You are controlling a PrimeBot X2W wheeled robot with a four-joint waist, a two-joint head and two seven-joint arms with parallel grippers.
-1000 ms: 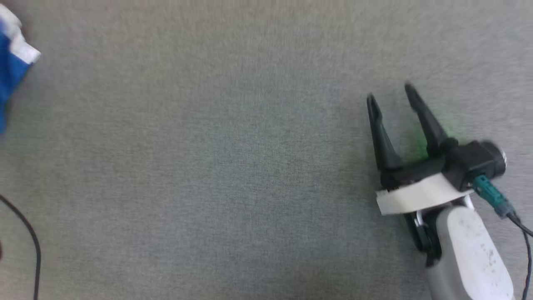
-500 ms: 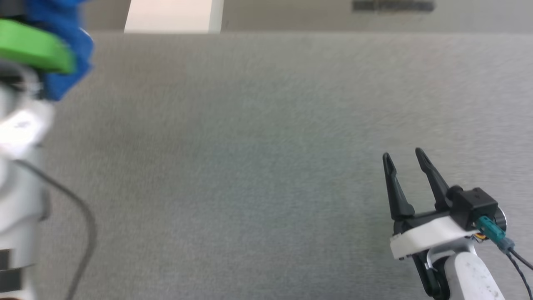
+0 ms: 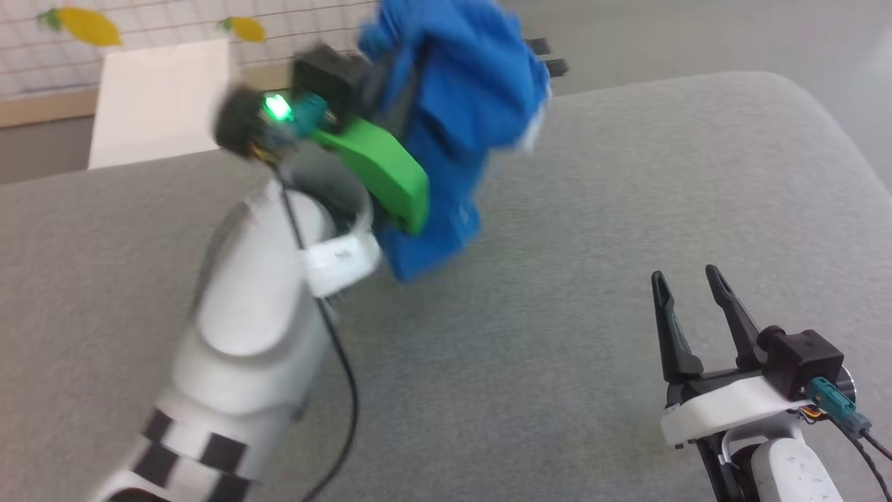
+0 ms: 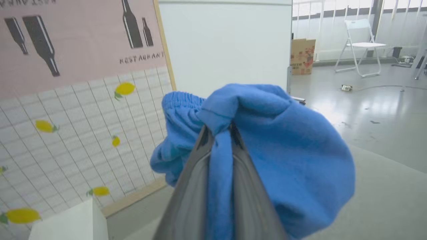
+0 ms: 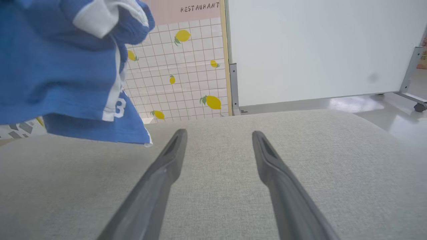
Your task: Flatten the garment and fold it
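Note:
The royal-blue garment (image 3: 453, 125) hangs bunched in the air above the grey table's far left part, with white trim (image 5: 100, 16) and a white number print showing in the right wrist view. My left gripper (image 4: 218, 130) is shut on a fold of the garment (image 4: 283, 150), lifting it clear of the surface. In the head view the garment hides the left fingertips. Low at the right, my right gripper (image 3: 686, 279) stands open over bare table, well apart from the cloth, its fingers (image 5: 173, 150) spread with nothing between them.
The grey padded table (image 3: 592, 209) has a rounded far right corner. Behind it stand a white panel (image 5: 317, 50), a lemon-patterned tiled wall (image 4: 66, 133) and a pink restaurant poster. A folding chair (image 4: 363, 43) and a cardboard box (image 4: 302, 56) stand far off.
The head camera has tilted up and turned, bringing the table's far edge and the left arm into view. The left gripper with the garment now shows high at centre left. The right gripper stays open.

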